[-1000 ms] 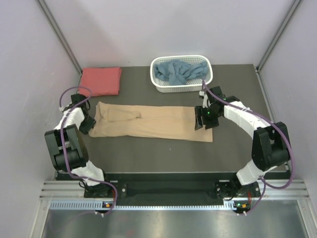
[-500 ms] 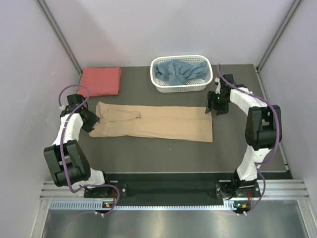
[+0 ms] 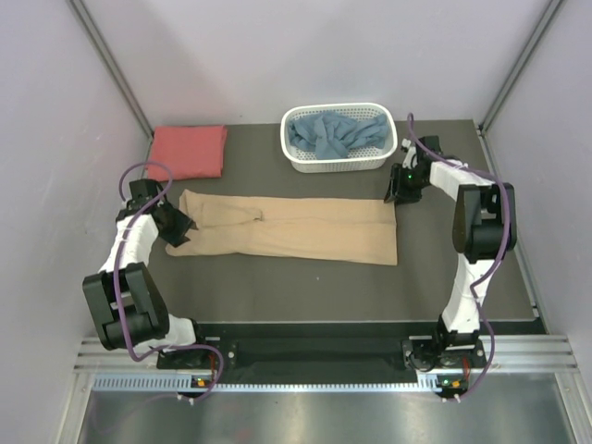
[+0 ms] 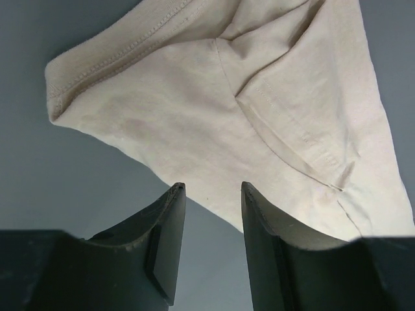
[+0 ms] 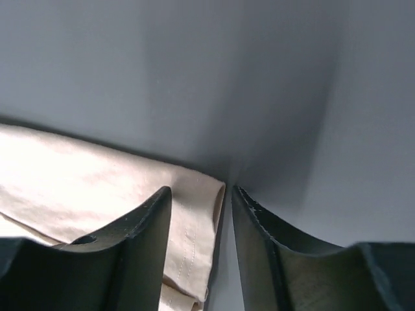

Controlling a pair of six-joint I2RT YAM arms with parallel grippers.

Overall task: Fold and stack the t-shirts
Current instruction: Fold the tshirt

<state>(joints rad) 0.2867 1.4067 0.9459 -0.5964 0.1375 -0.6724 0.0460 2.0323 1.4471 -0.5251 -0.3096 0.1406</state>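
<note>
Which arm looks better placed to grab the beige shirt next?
Probably the right gripper: the beige shirt's far corner lies between its open fingers. The left gripper hovers just at the shirt's edge.

Tan t-shirt [image 4: 259,97] runs off the top and right edges on the left wrist cam. Blue t-shirt [image 3: 328,135] is crumpled in the basket [image 3: 339,164].
</note>
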